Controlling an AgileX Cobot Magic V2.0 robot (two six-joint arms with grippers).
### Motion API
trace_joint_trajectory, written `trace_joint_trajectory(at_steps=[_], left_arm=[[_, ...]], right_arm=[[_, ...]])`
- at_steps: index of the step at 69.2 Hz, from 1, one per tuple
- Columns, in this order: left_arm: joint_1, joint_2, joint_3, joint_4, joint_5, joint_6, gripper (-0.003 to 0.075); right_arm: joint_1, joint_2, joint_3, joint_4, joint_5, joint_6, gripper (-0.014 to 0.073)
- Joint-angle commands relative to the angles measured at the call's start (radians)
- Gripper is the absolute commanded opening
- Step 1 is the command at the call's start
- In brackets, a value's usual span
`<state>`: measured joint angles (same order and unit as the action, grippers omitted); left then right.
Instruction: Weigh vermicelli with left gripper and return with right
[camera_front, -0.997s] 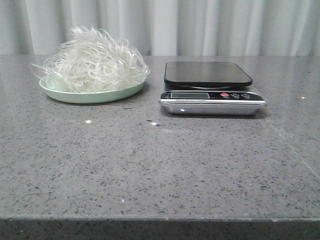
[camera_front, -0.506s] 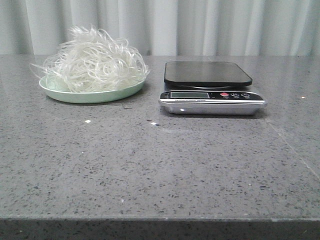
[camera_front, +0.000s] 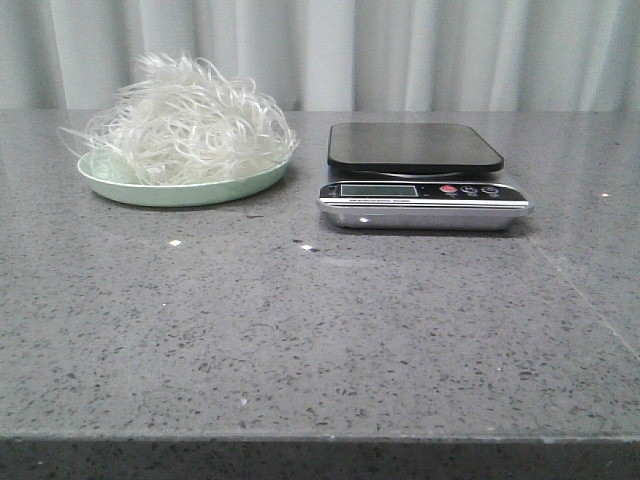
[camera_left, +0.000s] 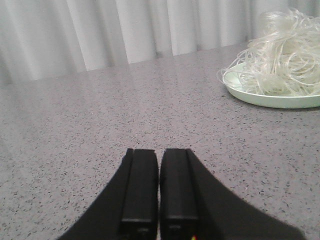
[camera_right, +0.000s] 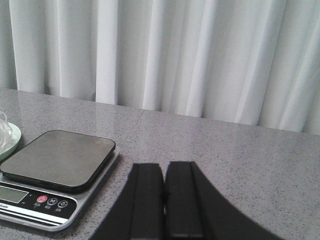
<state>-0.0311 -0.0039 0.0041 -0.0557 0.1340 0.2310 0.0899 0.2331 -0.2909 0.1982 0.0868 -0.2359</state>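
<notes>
Nothing moved: vermicelli (camera_left: 280, 55) well apart from closed left gripper (camera_left: 159, 220).

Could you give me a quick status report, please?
Left gripper and right gripper shut, empty. Fluffy white vermicelli on pale green plate. Black scale platform bare.

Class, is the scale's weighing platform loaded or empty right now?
Empty. The scale platform is bare in the front and right wrist views; the vermicelli sits piled on the green plate beside it.
</notes>
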Motion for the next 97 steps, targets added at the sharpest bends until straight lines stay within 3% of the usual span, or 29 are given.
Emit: trace_joint_trajectory(at_steps=[1,23,54,72,97], left_arm=[[0.003,-0.021,0.005,0.0,-0.078,-0.011,0.0136],[0.003,-0.021,0.005,0.0,-0.078,-0.011,0.0136],[0.003,-0.021,0.005,0.0,-0.078,-0.011,0.0136],[0.003,-0.019,0.005,0.0,-0.078,-0.011,0.0136],[0.003,-0.019,0.005,0.0,-0.078,-0.011,0.0136]], right_arm=[[-0.004,0.007,-0.028,0.006,-0.082,0.001,0.015],[-0.004,0.007,-0.014,0.006,-0.034,0.001,0.015],[-0.007,-0.174,0.232,-0.033,-0.071,0.003,0.015],[-0.122,-0.26,0.311,-0.071,-0.118,0.176,0.015],[-0.134,-0.26,0.311,-0.1,-0.094,0.178,0.015]])
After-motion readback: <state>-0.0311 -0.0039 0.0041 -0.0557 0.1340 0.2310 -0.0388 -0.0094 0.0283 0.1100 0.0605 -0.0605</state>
